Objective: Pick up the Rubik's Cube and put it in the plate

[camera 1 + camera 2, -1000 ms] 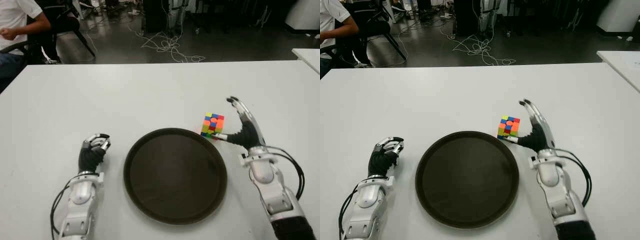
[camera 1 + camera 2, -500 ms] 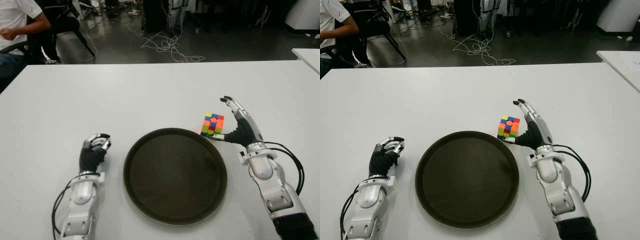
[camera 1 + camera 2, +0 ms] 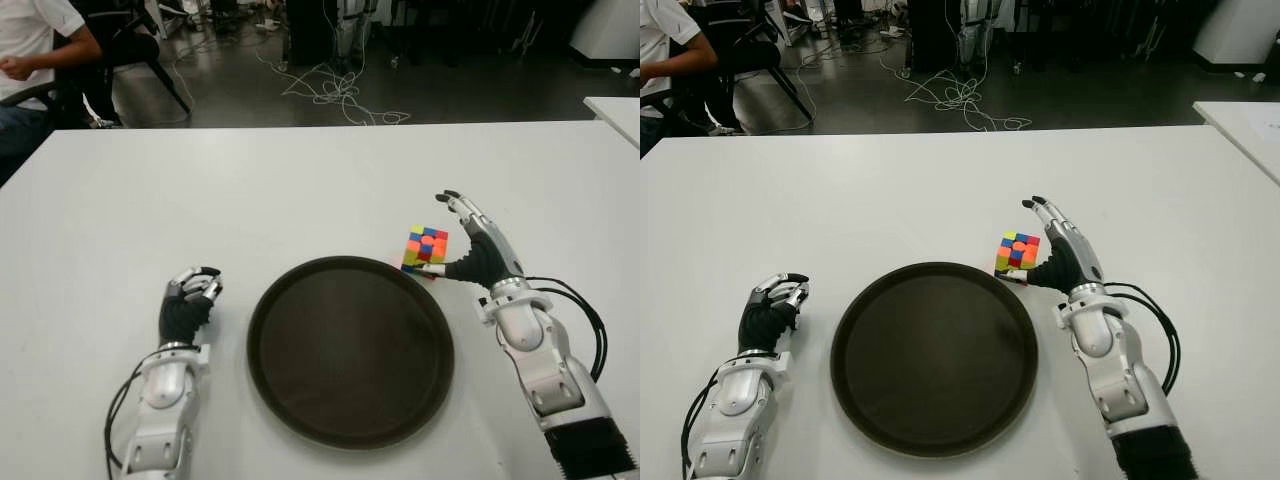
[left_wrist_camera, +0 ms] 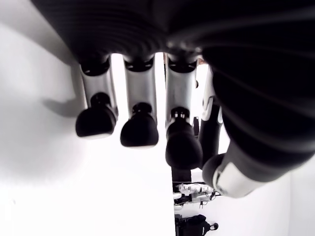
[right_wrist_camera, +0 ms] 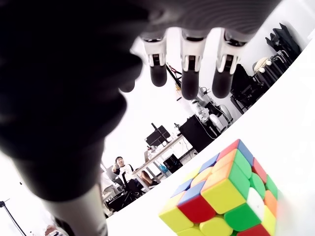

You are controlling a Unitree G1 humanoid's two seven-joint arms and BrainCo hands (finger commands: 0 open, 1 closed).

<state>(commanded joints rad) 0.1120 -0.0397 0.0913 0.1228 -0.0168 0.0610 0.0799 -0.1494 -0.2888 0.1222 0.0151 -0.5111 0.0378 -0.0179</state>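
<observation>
A multicoloured Rubik's Cube [image 3: 425, 250] stands on the white table [image 3: 300, 190], touching the far right rim of a dark round plate [image 3: 350, 350]. My right hand [image 3: 470, 245] is just right of the cube, fingers spread open above and beside it, thumb low near its base. In the right wrist view the cube [image 5: 226, 196] lies under the extended fingers [image 5: 189, 73], with a gap between them. My left hand [image 3: 188, 300] shows left of the plate with its fingers curled, holding nothing.
A person sits on a chair [image 3: 40, 60] beyond the table's far left corner. Cables [image 3: 335, 95] lie on the dark floor behind the table. Another white table's corner [image 3: 615, 110] shows at the far right.
My right hand has moved a little forward and left, closing in on the cube, and its fingers now reach over it. The cube, plate and left hand have not moved.
</observation>
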